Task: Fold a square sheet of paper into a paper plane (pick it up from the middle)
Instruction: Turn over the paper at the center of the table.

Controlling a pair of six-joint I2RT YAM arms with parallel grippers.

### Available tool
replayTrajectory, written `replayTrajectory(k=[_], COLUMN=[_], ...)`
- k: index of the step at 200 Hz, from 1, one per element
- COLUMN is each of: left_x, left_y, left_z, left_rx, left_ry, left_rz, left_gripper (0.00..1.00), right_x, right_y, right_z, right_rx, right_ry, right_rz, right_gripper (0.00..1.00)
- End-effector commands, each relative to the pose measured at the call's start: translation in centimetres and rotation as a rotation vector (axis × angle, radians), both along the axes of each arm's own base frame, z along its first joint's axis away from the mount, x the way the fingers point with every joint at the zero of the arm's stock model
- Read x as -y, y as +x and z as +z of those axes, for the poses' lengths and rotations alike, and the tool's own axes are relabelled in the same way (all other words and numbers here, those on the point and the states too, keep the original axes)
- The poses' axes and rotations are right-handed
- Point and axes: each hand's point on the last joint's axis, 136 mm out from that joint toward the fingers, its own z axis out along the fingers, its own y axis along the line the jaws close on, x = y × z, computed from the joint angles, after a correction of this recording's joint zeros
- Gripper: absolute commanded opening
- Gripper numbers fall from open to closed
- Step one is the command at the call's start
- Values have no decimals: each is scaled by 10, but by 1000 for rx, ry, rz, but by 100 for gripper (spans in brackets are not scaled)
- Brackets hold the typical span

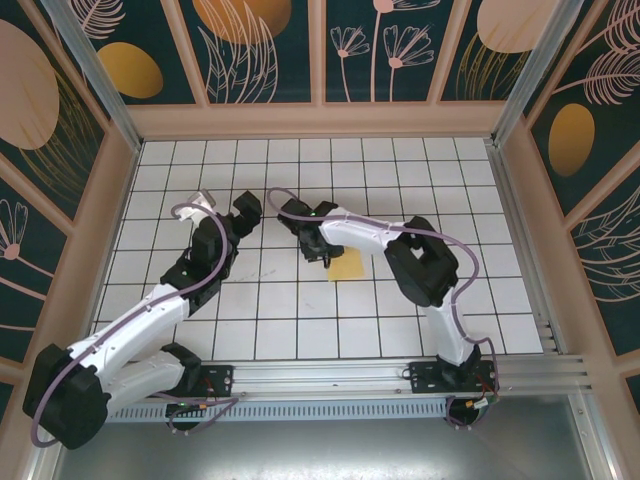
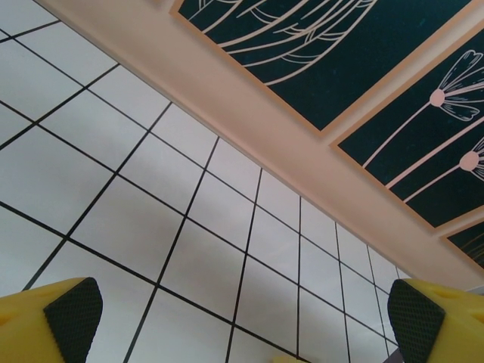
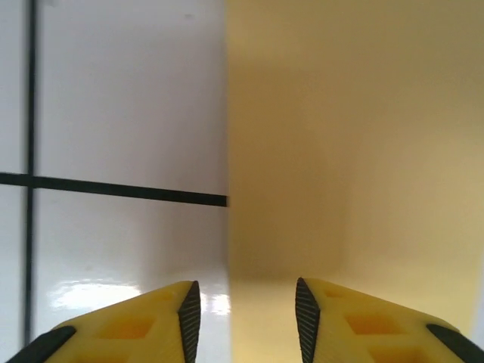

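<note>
The pale-yellow sheet of paper lies flat on the white grid table, partly under the right arm's wrist. In the right wrist view the paper covers the right half of the picture, its straight left edge running down between the fingers. My right gripper is open just above that edge, one finger over the tile and the other over the paper; from above the right gripper sits at the sheet's left side. My left gripper hovers to the left, and in its wrist view the left gripper is open wide with nothing between its fingers.
The tiled table is enclosed by a wooden rim and patterned dark walls. The two arms' wrists almost meet near the table's middle. An aluminium rail with the arm bases runs along the near edge.
</note>
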Motion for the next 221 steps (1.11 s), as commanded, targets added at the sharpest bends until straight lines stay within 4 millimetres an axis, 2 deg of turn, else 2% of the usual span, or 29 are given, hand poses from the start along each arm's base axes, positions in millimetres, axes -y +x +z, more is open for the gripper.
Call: replayTrajectory(k=[1, 21, 23, 24, 27, 36, 56, 68, 78, 112, 136, 169, 183, 189, 205, 208, 210, 214, 221], left_x=[-1, 9, 10, 11, 13, 21, 40, 52, 60, 87, 105, 128, 141, 147, 166, 168, 173, 177, 181], left_y=[-5, -5, -4, -4, -4, -2, 3, 6, 8, 16, 20, 28, 33, 36, 38, 37, 41, 44, 47], left_z=[-11, -14, -14, -14, -15, -16, -20, -25, -30, -47, -59, -71, -77, -80, -87, -90, -83, -81, -85], left_rx=[-39, -46, -46, -47, -50, -54, -79, -102, -123, -198, -243, -294, -321, -335, -359, -366, -348, -345, -361], left_ry=[27, 30, 30, 29, 30, 32, 42, 44, 43, 30, 28, 8, -2, -8, -38, -42, -51, -59, -66], left_rz=[-27, -80, -86, -89, -101, -138, -227, -276, -312, -412, -484, -568, -610, -631, -705, -714, -724, -735, -737], left_gripper=[99, 99, 98, 99, 99, 98, 99, 99, 98, 98, 99, 96, 91, 85, 73, 72, 71, 69, 65], right_x=[-29, -21, -22, -18, -18, -8, 7, 8, 8, 12, 7, 1, 0, 0, -4, -3, -2, 1, 9], right_y=[4, 4, 6, 4, 7, 9, 6, 2, -1, -4, -11, -20, -18, -17, -18, -18, -18, -18, -15], right_z=[47, 70, 77, 73, 82, 88, 88, 80, 69, 27, 6, -5, 1, 6, 31, 35, 38, 42, 46], right_rx=[33, 60, 71, 64, 81, 91, 54, 17, -3, -83, -136, -154, -136, -126, -77, -64, -56, -37, -2], right_ry=[328, 526, 557, 556, 597, 691, 866, 895, 884, 874, 866, 875, 891, 911, 977, 982, 983, 980, 958], right_rz=[44, 40, 39, 34, 32, 20, 14, 23, 14, -95, -140, -193, -199, -201, -154, -149, -150, -150, -170], right_gripper=[43, 45, 44, 44, 43, 40, 26, 16, 12, 9, 7, 9, 9, 9, 10, 10, 10, 10, 10])
